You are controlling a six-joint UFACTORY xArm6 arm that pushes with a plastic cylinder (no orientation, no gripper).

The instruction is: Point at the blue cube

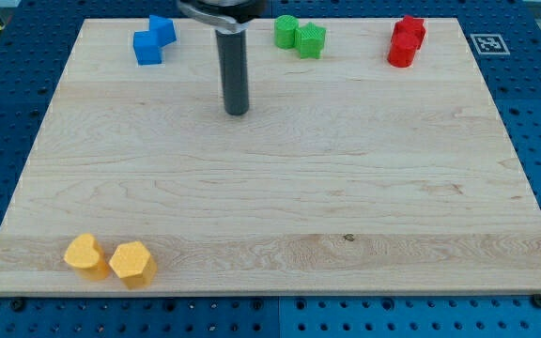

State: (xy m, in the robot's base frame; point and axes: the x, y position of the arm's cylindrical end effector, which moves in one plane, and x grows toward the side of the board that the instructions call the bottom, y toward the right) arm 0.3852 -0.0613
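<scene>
Two blue blocks sit at the view's top left of the wooden board: a blue cube [146, 48] and a second blue block [162, 29] touching it behind and to its right. My tip [237, 112] stands on the board to the right of and below the blue cube, clearly apart from it. The dark rod rises from the tip to the view's top edge.
Two green blocks [299, 37] sit together at the top centre. Two red blocks [406, 41] sit at the top right. Two yellow blocks [109, 259] lie at the bottom left near the board's edge [270, 293]. A marker tag [488, 42] lies off the board's top right corner.
</scene>
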